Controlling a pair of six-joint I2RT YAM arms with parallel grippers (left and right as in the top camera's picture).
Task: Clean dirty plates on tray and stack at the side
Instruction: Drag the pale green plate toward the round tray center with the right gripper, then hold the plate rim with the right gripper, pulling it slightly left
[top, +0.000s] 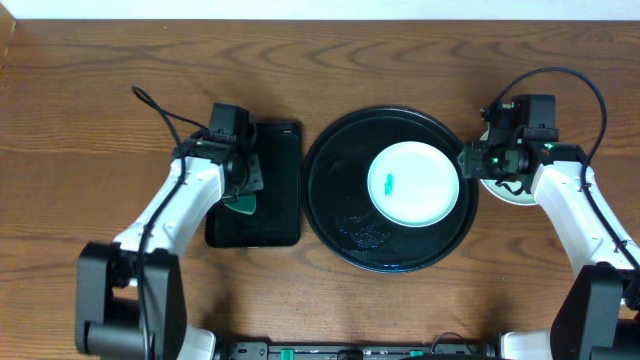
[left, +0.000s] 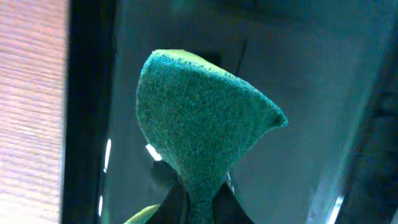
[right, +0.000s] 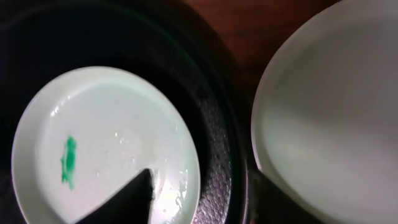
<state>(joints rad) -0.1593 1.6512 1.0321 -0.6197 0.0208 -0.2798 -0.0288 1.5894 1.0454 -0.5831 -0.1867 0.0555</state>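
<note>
One pale plate (top: 414, 183) with a small teal smear (top: 389, 184) lies right of centre on the round black tray (top: 340, 190). It also shows in the right wrist view (right: 112, 143), wet near its rim. My right gripper (top: 470, 160) is open and empty at the tray's right rim, one finger over the plate and one by the rim (right: 199, 199). A white plate (top: 505, 192) lies on the table beside the tray, partly under my right arm, and looks clean (right: 336, 112). My left gripper (top: 243, 185) is shut on a green sponge (left: 199, 118).
A smaller rectangular black tray (top: 275, 215) lies left of the round tray, and the sponge hangs over it. Wet droplets (top: 365, 232) mark the round tray's front. The wooden table (top: 90, 120) stretches out on both sides.
</note>
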